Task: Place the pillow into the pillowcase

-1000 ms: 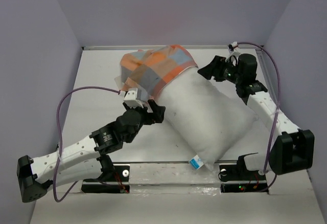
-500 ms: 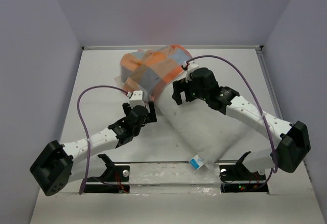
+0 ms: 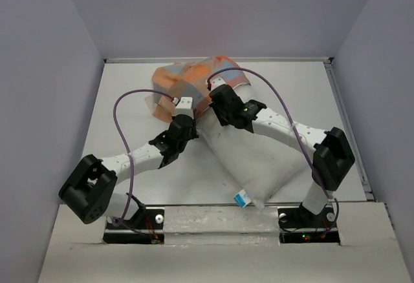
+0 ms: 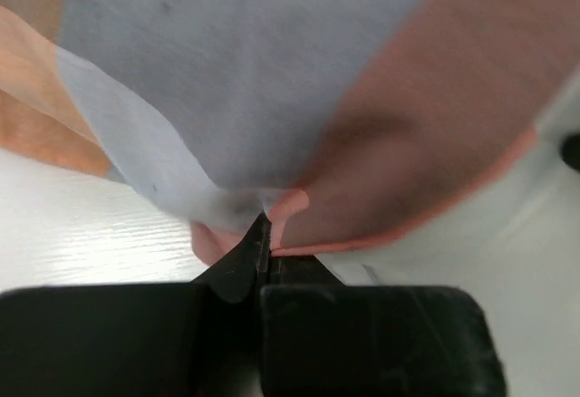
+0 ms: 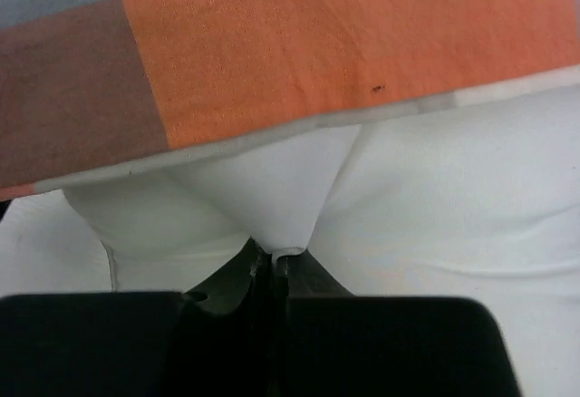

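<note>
Top external: pillow point(image 3: 259, 160) partly inside pillowcase point(image 3: 187, 79)

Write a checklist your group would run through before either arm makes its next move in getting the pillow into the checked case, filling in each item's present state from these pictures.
1. Left claw shut on the hem of the pillowcase: ok.
2. Right claw pinching only white fabric of the pillow, just below the hem: ok.
3. Far end of the pillow inside the case: ok.
4. Left claw holding a single layer of the opening: cannot tell.
5. Corner with the tag lying free near the arm bases: ok.
6. Pillow fully covered: not ok; most of it lies outside.
</note>
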Motion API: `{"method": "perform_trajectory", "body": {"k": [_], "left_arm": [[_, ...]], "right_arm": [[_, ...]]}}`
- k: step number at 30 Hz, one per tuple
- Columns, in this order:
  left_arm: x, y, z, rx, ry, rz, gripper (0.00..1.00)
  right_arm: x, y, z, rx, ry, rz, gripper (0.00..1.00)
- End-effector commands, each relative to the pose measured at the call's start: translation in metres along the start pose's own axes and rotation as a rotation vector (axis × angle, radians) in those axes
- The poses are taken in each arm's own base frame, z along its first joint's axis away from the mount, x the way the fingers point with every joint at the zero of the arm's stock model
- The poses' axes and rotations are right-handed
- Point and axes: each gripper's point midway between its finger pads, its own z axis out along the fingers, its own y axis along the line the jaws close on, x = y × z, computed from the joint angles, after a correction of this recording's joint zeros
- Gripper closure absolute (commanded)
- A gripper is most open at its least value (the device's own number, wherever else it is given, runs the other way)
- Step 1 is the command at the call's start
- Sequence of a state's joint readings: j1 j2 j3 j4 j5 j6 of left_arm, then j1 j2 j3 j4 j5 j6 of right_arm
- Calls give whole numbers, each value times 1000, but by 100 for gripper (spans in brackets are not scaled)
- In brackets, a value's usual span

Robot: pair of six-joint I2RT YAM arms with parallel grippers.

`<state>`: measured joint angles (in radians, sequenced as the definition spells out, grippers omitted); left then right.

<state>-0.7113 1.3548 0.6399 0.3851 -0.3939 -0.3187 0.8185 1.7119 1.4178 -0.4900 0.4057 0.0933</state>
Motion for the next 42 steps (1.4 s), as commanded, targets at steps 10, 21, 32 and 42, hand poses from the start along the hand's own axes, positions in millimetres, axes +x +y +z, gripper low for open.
{"method": "perform_trajectory", "body": {"k": [10,21,32,42], "left_arm": [[-29,-101,-64,420,-43,-55,100],[-117,-158,-115,729,-124,-148,100],[-49,-167,-156,1005,53,-357,100],[-25,-120,-146,773,123,-243,1]], "right_arm": [[-134,-112,-116,257,-585,519,100],[-101,-16,-62,45,-504,463,100],[-88,11,25,-86,-385,634,100],[-55,22,-39,-280,-367,569,47]]}}
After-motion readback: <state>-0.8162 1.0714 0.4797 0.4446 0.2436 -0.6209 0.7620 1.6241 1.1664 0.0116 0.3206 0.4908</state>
